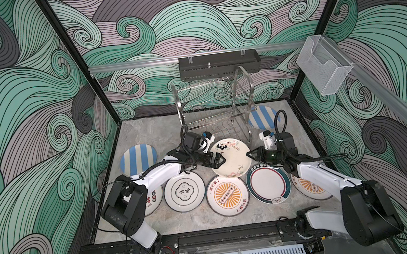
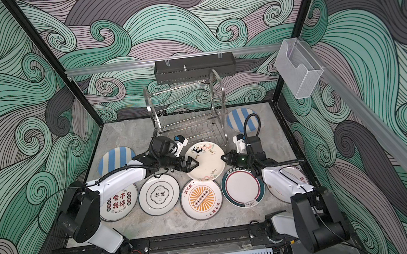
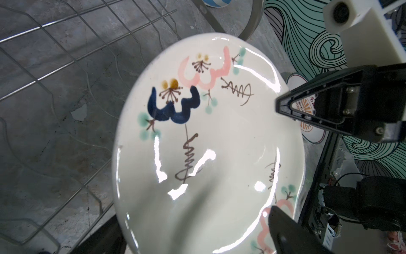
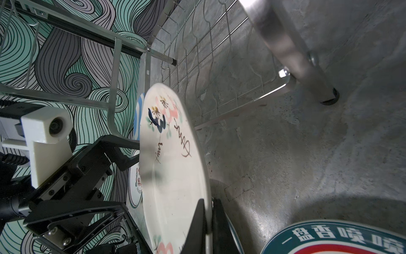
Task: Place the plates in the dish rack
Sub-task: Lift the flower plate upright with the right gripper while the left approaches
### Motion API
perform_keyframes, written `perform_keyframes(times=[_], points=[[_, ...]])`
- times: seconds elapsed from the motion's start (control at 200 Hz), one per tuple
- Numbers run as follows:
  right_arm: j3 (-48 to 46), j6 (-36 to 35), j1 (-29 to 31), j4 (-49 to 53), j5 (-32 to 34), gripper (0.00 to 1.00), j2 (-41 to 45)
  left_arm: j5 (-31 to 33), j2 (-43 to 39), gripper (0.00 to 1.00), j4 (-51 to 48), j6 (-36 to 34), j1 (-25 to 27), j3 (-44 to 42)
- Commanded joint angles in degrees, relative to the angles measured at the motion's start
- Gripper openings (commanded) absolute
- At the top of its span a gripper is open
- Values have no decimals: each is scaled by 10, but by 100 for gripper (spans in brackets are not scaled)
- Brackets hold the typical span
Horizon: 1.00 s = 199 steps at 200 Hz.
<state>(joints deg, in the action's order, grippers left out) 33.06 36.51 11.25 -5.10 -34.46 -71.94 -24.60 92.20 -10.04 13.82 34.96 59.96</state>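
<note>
A cream plate with painted flowers [image 1: 230, 160] [image 2: 205, 162] [image 3: 208, 143] [image 4: 173, 165] is held tilted above the table, just in front of the dish rack [image 1: 210, 105] [image 2: 186, 103]. My right gripper [image 1: 250, 155] [image 4: 207, 204] is shut on its right rim. My left gripper [image 1: 218, 159] [image 3: 193, 237] is open, its jaws straddling the plate's left rim. On the table lie a blue-striped plate [image 1: 138, 159], a white plate with characters [image 1: 184, 193], an orange sunburst plate [image 1: 227, 195] and a green-rimmed plate [image 1: 268, 184]. Both rack shelves hold nothing.
A second striped plate [image 1: 260, 117] lies right of the rack. Two more plates lie partly under the arms [image 1: 153, 201] [image 1: 309, 185]. A black perforated tray [image 1: 218, 64] hangs on the back rail above the rack, and a silver mesh box [image 1: 325, 63] on the right rail.
</note>
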Motion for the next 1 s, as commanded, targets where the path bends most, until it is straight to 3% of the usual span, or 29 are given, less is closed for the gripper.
perform_keyframes(times=[0.0,0.345,0.701,0.991], points=[[9,25,7,-85,-31,0,-3,-5,10,98,-18,-15,10,22],[14,35,29,-123,-48,0,-31,-20,17,99,-11,-13,10,30],[14,41,40,-144,-62,19,-24,-19,17,99,-9,-12,10,36],[22,36,45,-123,-63,1,-17,-31,13,99,-16,-13,10,53]])
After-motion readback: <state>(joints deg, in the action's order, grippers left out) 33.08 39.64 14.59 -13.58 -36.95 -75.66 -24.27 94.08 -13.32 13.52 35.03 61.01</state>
